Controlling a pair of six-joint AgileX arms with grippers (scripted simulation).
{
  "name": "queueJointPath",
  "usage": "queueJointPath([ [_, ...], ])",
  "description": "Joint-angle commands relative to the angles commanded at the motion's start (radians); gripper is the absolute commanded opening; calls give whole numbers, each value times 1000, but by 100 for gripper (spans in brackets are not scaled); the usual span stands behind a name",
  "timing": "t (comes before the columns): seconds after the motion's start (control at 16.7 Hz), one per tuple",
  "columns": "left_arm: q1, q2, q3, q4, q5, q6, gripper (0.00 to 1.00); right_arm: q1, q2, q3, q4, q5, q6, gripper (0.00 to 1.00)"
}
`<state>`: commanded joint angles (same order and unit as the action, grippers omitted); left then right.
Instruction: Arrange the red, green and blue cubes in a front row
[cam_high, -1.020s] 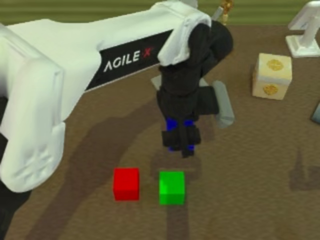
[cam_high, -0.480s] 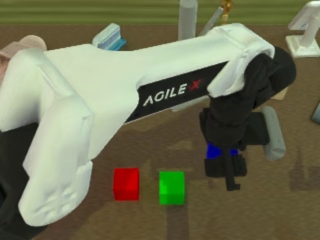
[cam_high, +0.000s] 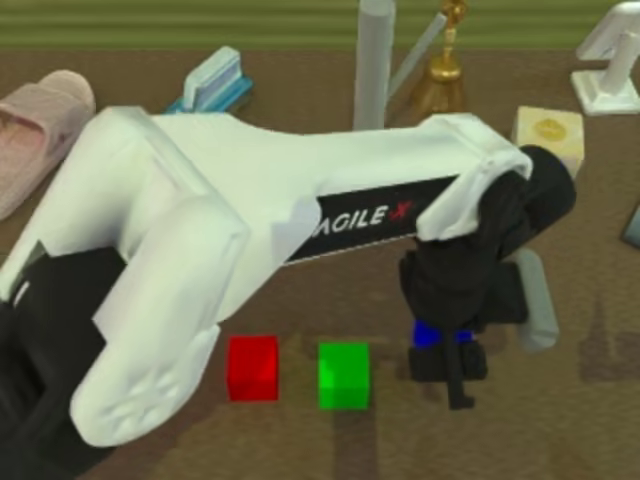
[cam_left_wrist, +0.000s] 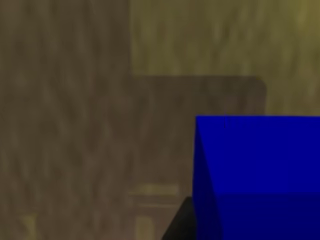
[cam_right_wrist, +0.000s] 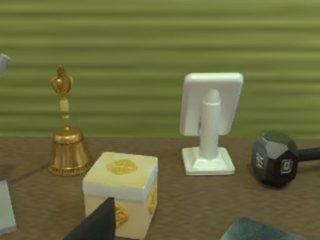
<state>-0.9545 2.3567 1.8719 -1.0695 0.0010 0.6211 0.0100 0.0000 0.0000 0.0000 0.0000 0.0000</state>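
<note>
The top view alone shows the row: 1 red cube and 1 green cube near the front edge, apart, and just right of the green one the left gripper clamped narrowly around 1 blue cube. The left wrist view shows only that blue cube, glossy and plain, above the brown table. The right wrist view shows 1 gold bell, 1 cream box, 1 white stand and 1 dumbbell; I cannot tell whether the right gripper's fingers stand apart or together.

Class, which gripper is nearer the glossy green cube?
Left. The left gripper holds the blue cube just right of the green cube; the right gripper isn't visible in the top view.
</note>
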Motion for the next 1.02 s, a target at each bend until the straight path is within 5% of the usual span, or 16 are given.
queueJointPath([
  [0.3, -2, 16, -27, 33, 0, 0, 0, 0, 0, 0, 0, 0, 0, 100],
  [1.02, -2, 16, -27, 33, 0, 0, 90, 0, 0, 0, 0, 0, 0, 100],
])
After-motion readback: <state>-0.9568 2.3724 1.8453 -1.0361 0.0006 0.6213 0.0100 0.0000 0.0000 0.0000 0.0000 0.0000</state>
